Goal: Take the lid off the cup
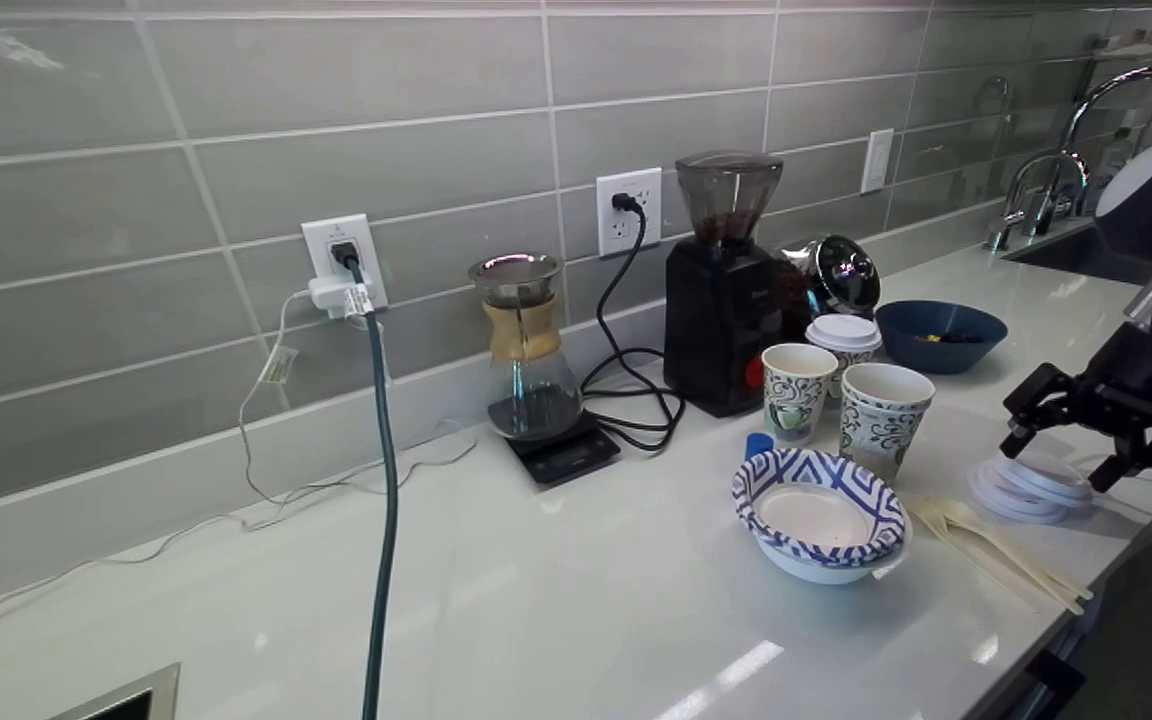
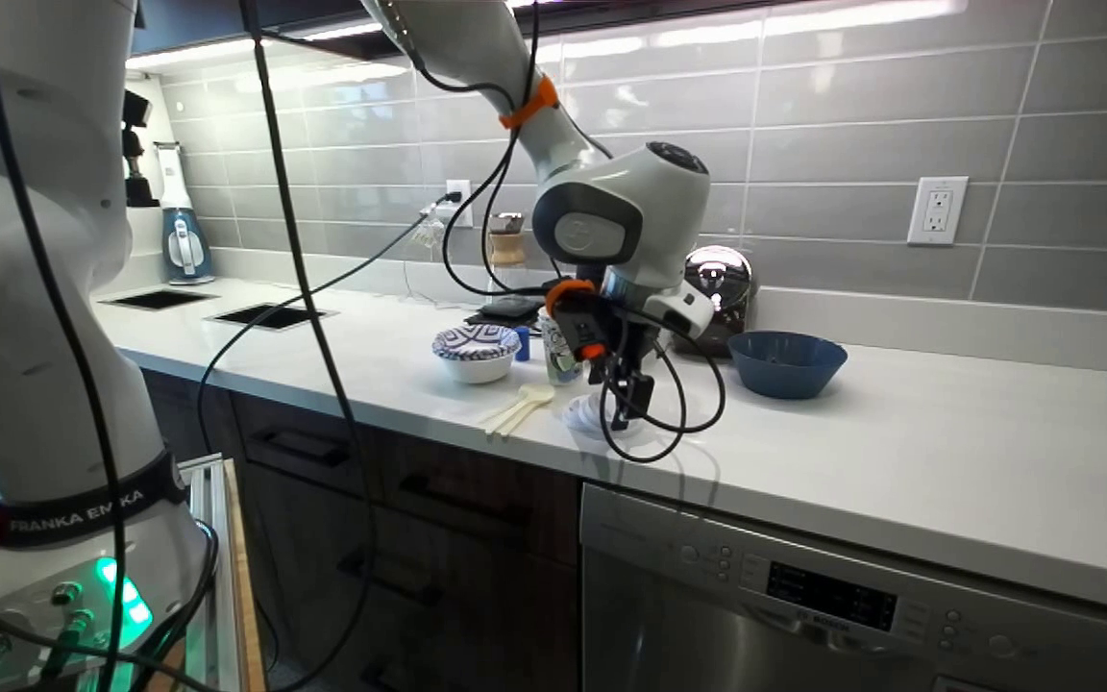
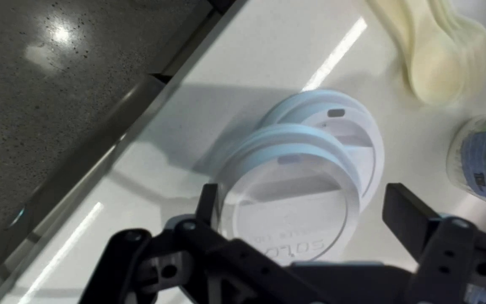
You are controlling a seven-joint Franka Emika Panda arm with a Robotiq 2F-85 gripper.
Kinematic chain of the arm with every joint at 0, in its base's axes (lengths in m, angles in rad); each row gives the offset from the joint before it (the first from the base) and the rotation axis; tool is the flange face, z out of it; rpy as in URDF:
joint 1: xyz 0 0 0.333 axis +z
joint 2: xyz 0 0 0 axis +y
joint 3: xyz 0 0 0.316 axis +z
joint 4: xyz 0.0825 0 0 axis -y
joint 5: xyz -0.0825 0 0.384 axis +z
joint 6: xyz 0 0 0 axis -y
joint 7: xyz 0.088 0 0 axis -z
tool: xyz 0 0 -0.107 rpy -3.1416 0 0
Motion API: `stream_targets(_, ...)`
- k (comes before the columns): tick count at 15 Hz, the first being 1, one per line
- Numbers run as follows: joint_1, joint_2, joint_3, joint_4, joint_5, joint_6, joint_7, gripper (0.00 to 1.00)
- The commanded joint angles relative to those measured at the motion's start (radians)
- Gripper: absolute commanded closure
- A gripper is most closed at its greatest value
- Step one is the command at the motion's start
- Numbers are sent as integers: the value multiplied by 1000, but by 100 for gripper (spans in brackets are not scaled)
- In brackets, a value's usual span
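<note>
Several flat round white lids lie in a loose stack on the counter; the top lid [image 1: 1046, 475] also shows in the wrist view [image 3: 285, 181]. My gripper [image 1: 1058, 465] is open above the stack, with its fingers on either side of the top lid [image 3: 304, 204]. The left finger in the wrist view is very near the lid's edge; a gap shows at the right finger. The darker-patterned paper cup [image 1: 884, 420] stands upright, stacked and uncovered. Behind it, another patterned paper cup [image 1: 836, 368] wears a white lid [image 1: 844, 330]. The gripper partly hides the lids in an exterior view [image 2: 623, 408].
A greenish-patterned paper cup [image 1: 798, 390] stands beside the darker one. A blue-and-white patterned bowl [image 1: 756, 490] and pale plastic cutlery [image 1: 1006, 555] lie nearby. A black coffee grinder [image 1: 721, 320] and a dark blue bowl [image 1: 946, 350] stand behind. The counter's front edge is close to the lids.
</note>
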Motion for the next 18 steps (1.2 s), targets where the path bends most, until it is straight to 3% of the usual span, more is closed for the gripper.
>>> stream_targets(1, 26, -10, 14, -46, -24, 111, 12, 0)
stream_targets(9, 45, -31, 30, -108, -77, 308, 36, 0)
stream_targets(18, 52, -55, 31, -158, -171, 359, 110, 0)
